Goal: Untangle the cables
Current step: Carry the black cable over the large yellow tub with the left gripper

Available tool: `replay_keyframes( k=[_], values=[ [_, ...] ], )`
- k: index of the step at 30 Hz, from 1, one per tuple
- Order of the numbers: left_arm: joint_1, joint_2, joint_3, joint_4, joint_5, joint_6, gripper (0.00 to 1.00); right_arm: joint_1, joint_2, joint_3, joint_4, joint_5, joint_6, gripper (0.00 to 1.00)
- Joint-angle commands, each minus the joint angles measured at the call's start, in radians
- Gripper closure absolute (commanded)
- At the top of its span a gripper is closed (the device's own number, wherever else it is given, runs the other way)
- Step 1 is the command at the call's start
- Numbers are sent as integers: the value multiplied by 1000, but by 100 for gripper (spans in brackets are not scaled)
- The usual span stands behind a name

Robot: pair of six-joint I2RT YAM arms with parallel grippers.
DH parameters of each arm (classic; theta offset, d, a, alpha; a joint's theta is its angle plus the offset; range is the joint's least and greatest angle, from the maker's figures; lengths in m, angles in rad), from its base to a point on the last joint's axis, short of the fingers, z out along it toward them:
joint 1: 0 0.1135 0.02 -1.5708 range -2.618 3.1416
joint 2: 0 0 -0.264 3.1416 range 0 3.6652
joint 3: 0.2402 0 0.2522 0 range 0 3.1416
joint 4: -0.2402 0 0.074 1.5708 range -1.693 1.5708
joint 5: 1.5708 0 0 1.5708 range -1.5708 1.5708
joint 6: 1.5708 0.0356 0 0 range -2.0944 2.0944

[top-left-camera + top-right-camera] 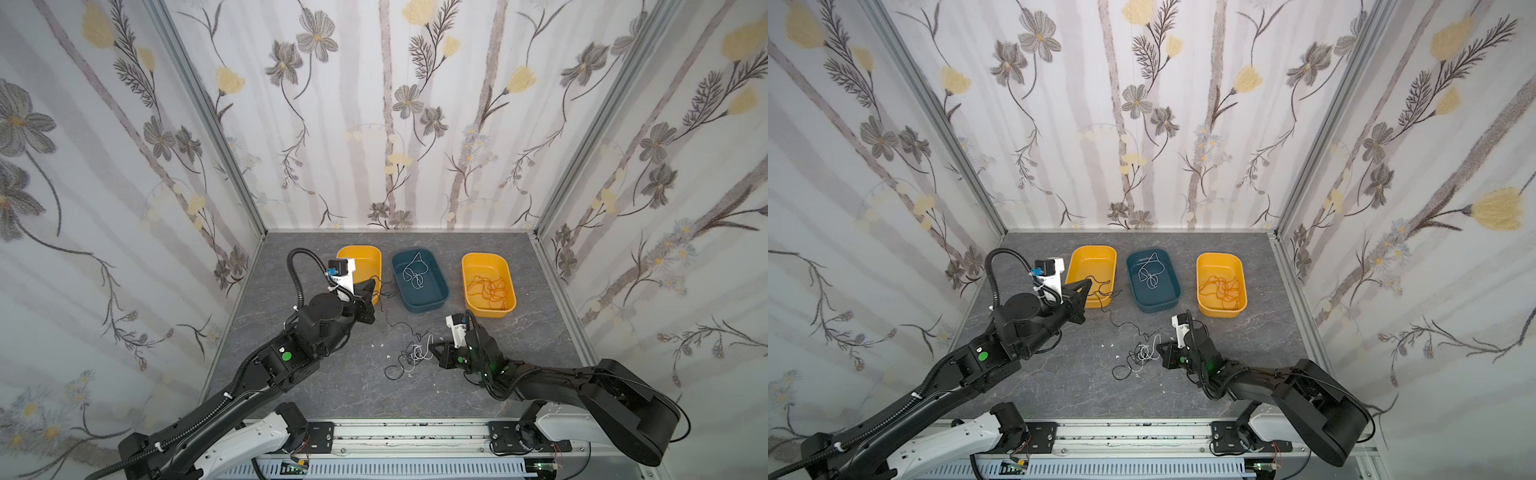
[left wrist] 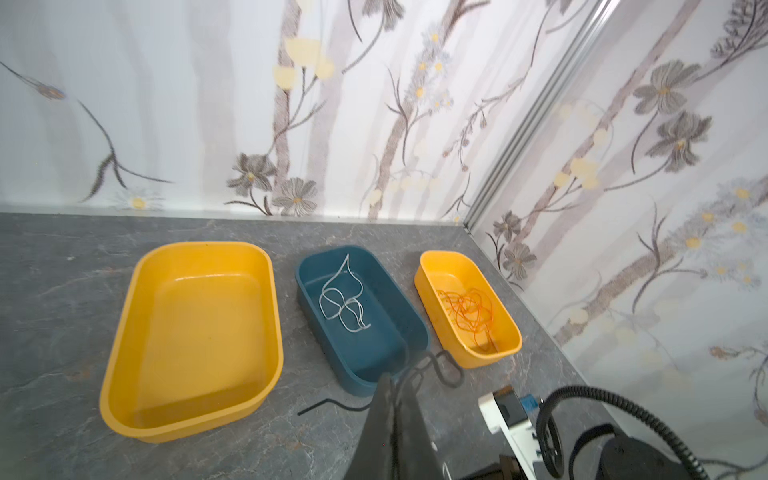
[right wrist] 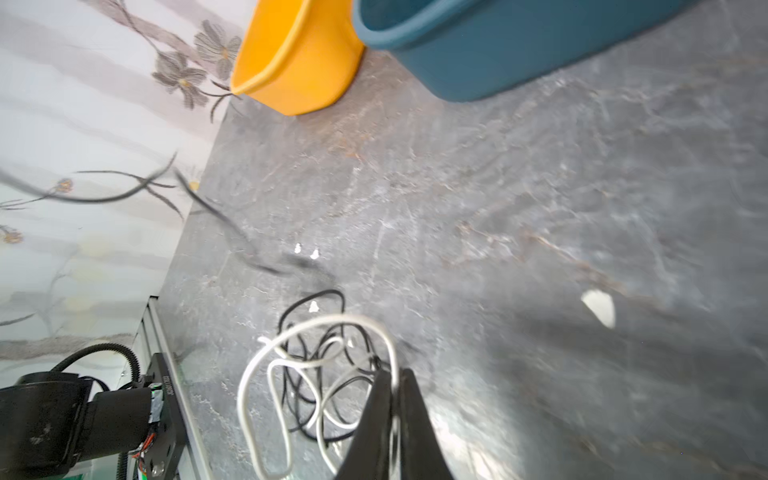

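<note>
A tangle of thin black and white cables (image 1: 409, 355) lies mid-table, seen in both top views. My right gripper (image 1: 432, 345) sits at its right edge, shut on a loop of the white cable (image 3: 332, 320), which runs between the fingertips (image 3: 380, 386). A black cable (image 1: 395, 324) leads from the tangle up to my left gripper (image 1: 374, 287), which is shut on it beside the left yellow tray (image 1: 361, 251). In the left wrist view the black cable (image 2: 328, 403) curls out on both sides of the shut left gripper (image 2: 399, 380).
A blue tray (image 1: 428, 305) holds a loose white cable (image 1: 415, 270). The right yellow tray (image 1: 490, 312) holds orange cables (image 1: 490, 289). Small white scraps (image 1: 380, 345) dot the grey table. Patterned walls enclose three sides.
</note>
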State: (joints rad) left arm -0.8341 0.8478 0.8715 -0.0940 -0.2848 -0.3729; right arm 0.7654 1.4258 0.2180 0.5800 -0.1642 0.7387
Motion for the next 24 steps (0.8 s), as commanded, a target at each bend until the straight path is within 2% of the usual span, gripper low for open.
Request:
replay_keyframes(
  k=[1,3,4,14,24],
  values=[
    [16,-5,5,8,-2,-10,100,2,-44,-15,7,-21,-24,83],
    [22,3,6,5,5,-11,100,1,-72,-17,17,-30,-35,72],
    [20,8,7,2,7,-11,100,33,-84,-16,13,-26,-40,71],
    [104,67,73,-33,32,35,100,37,-104,-5,-34,-11,-39,72],
    [266,215,273,-108,87,121,100,38,-111,7,-54,-14,-35,71]
  ],
)
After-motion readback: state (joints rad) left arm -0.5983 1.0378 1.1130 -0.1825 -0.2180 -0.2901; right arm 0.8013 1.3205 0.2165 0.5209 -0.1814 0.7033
